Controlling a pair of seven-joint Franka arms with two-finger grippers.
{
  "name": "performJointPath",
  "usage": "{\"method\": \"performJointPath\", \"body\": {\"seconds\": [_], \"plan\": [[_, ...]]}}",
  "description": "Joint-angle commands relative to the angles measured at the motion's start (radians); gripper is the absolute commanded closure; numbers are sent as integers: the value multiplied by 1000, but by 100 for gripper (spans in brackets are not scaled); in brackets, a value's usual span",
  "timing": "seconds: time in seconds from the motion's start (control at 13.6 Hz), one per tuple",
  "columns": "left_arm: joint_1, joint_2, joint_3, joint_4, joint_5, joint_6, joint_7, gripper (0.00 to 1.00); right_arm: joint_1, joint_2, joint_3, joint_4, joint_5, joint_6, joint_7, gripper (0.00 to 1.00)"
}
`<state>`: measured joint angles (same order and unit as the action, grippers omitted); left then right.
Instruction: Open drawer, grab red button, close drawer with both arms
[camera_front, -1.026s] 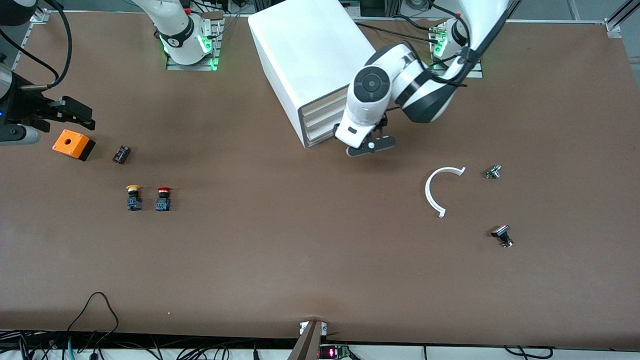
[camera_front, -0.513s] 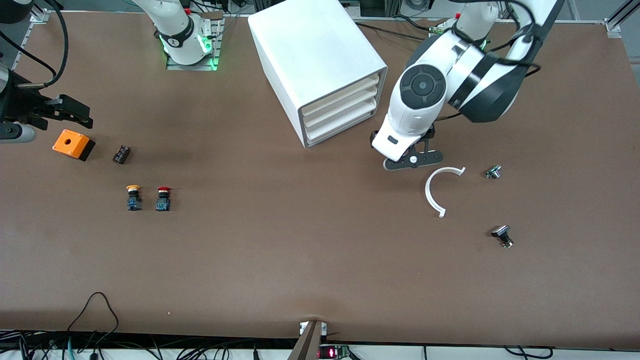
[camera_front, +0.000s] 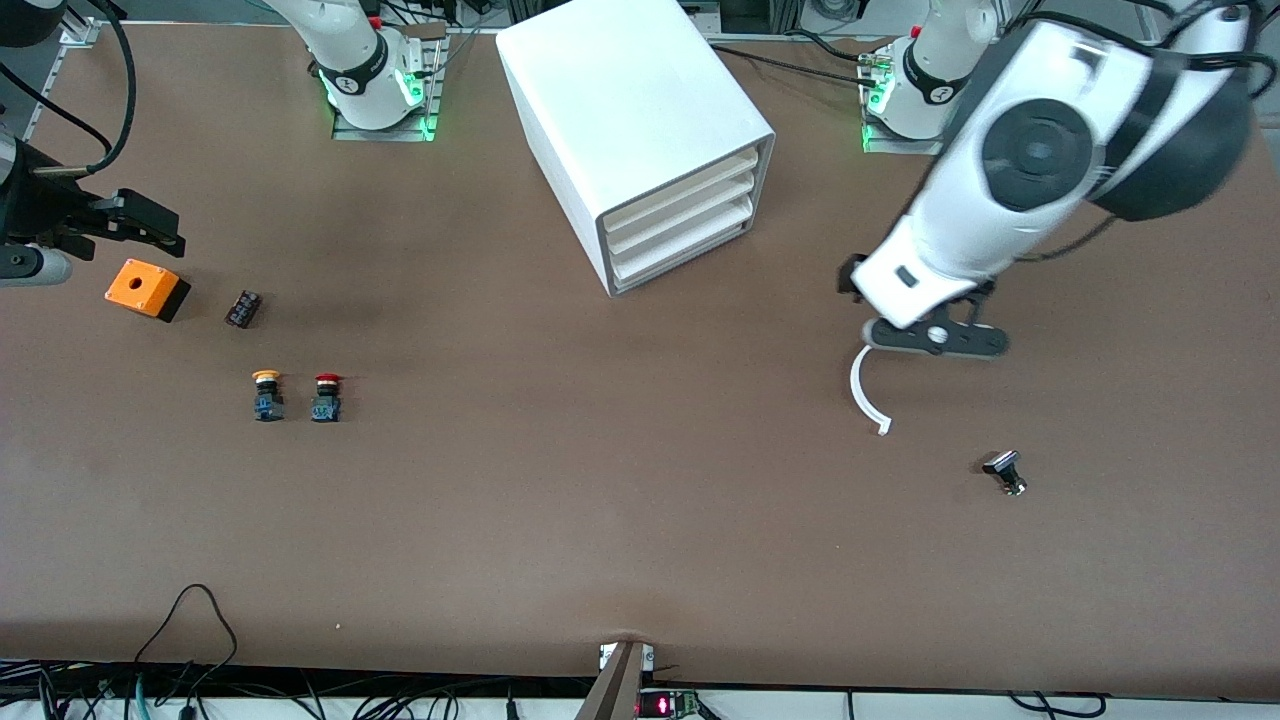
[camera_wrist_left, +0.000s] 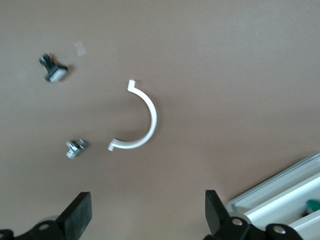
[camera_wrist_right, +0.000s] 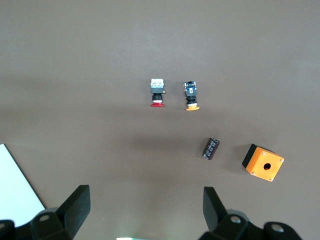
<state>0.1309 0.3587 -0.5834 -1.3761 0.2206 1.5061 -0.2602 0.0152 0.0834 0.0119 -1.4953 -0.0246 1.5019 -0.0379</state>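
Left gripper (camera_front: 935, 338), jaws apart, hangs over white arc (camera_front: 866, 392) | right gripper (camera_front: 140, 225), jaws apart, waits upper-left above orange box (camera_front: 146, 288) | drawer (camera_front: 683, 254) shut, button (camera_front: 326, 397) on bench (camera_front: 600, 500) centre-left | likely pre-opening; left gripper moving away from drawer front.

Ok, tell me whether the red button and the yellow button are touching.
Apart. The right wrist view shows bare table between the red button and the yellow button; the front view shows the same gap.

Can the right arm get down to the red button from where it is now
Probably yes. The right gripper hangs open above bare table, and the red button lies uncovered with only the yellow button beside it, apart.
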Motion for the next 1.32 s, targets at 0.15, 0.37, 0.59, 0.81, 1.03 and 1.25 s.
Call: {"method": "performJointPath", "body": {"seconds": [0.15,0.37,0.59,0.81,1.03,1.25], "plan": [[-101,-154,318,-78,-247,-12,399,0,-3,6,11,82,9,-8,-16,1],[-200,-263,514,-193,-288,53,443,0,-3,29,11,124,9,-19,-5,0],[-249,-369,603,-386,-291,279,360,0,-3,24,11,130,9,-9,0,0],[-243,-408,596,-440,-276,358,240,0,-3,19,13,133,11,-14,1,0],[-234,-445,591,-454,-270,294,291,0,-3,19,11,133,11,-8,1,0],[-234,-439,586,-426,-221,212,305,1,-3,21,11,133,14,-5,1,0]]}}
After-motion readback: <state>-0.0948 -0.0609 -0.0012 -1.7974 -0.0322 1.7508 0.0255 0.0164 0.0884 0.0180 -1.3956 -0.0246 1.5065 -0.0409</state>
